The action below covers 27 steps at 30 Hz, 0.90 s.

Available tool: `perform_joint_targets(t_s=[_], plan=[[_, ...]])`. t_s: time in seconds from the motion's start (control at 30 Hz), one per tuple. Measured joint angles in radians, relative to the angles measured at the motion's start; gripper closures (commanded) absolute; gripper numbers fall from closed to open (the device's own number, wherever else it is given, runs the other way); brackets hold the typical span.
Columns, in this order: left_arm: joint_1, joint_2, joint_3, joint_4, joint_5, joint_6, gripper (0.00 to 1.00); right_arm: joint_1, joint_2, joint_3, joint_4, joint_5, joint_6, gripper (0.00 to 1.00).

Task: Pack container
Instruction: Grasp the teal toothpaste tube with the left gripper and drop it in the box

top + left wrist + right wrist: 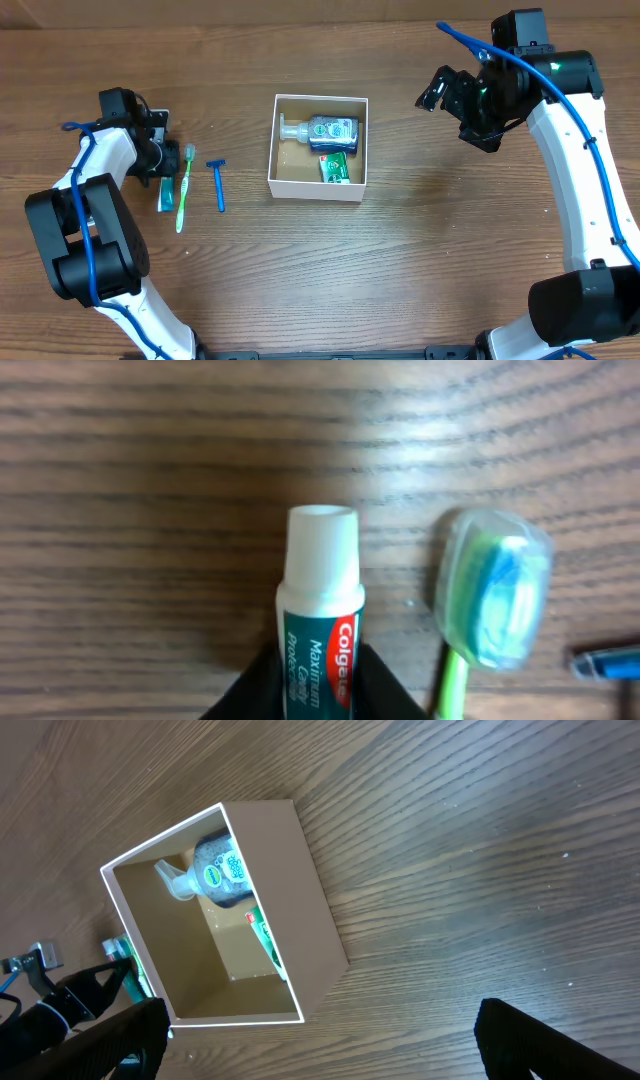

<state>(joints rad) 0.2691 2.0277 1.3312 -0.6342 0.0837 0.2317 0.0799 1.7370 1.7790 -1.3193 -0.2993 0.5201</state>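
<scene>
The container [315,188], a white box with a brown inside, stands mid-table. It holds a clear pump bottle [325,130] and a green pack [336,168]. My left gripper [160,168] is at the far left, with its fingers [320,665] shut against both sides of a Colgate toothpaste tube [320,590] that lies on the table. My right gripper [450,95] is wide open and empty, raised to the right of the container. In the right wrist view the container [300,890], the bottle [215,870] and the pack [265,935] lie beyond the open fingers [320,1040].
A green toothbrush with a clear head cap [184,190] [495,600] lies just right of the tube. A blue razor [218,185] [605,662] lies further right, between the toothbrush and the container. The table is dark wood.
</scene>
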Motion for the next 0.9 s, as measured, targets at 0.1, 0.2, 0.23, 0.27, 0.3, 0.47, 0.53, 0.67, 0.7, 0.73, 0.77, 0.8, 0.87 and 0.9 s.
perform_joint_targets(t_s=[0.1, 0.2, 0.23, 0.27, 0.3, 0.47, 0.53, 0.67, 0.7, 0.73, 0.77, 0.8, 0.87, 0.9], plan=[[0.000, 0.000, 0.010, -0.035, 0.014, -0.011, 0.95, 0.000, 0.000, 0.000, 0.000, 0.000, 0.000, 0.00], [0.000, 0.005, 0.048, -0.150, 0.022, -0.048, 0.96, 0.000, 0.000, 0.000, 0.000, 0.000, 0.000, 0.00], [0.000, 0.008, 0.071, -0.207, 0.024, -0.056, 0.96, 0.000, 0.000, 0.000, 0.000, 0.000, 0.000, 0.00], [0.000, 0.011, 0.097, -0.253, 0.031, -0.065, 0.95, 0.000, 0.000, 0.000, 0.000, 0.000, -0.001, 0.00], [0.000, 0.014, 0.138, -0.306, 0.045, -0.072, 0.94, 0.000, 0.000, 0.000, 0.001, 0.000, 0.000, 0.00], [-0.006, 0.018, 0.406, -0.534, 0.199, -0.087, 0.90, 0.000, 0.000, 0.000, -0.001, 0.000, 0.000, 0.00], [-0.029, 0.012, 0.533, -0.587, 0.306, -0.095, 0.90, 0.000, 0.000, 0.000, 0.000, 0.000, 0.000, 0.00], [-0.145, -0.016, 0.633, -0.598, 0.404, -0.099, 0.91, 0.000, 0.000, 0.000, 0.000, 0.000, 0.000, 0.00], [-0.192, -0.025, 0.644, -0.578, 0.416, -0.099, 0.91, 0.000, 0.000, 0.000, 0.000, 0.000, 0.000, 0.00], [-0.241, -0.031, 0.652, -0.560, 0.426, -0.099, 0.89, 0.000, 0.000, 0.000, 0.000, 0.000, 0.000, 0.00], [-0.309, -0.036, 0.655, -0.526, 0.429, -0.100, 0.86, 0.000, 0.000, 0.000, 0.000, 0.000, 0.000, 0.00], [-0.350, -0.036, 0.655, -0.502, 0.424, -0.100, 0.83, 0.000, 0.000, 0.000, 0.000, 0.000, 0.000, 0.00], [-0.456, -0.036, 0.652, -0.426, 0.393, -0.105, 0.76, 0.000, 0.000, 0.000, 0.000, 0.000, 0.000, 0.00], [-0.502, -0.036, 0.651, -0.394, 0.371, -0.100, 0.74, 0.000, 0.000, 0.000, 0.000, 0.000, 0.000, 0.00]])
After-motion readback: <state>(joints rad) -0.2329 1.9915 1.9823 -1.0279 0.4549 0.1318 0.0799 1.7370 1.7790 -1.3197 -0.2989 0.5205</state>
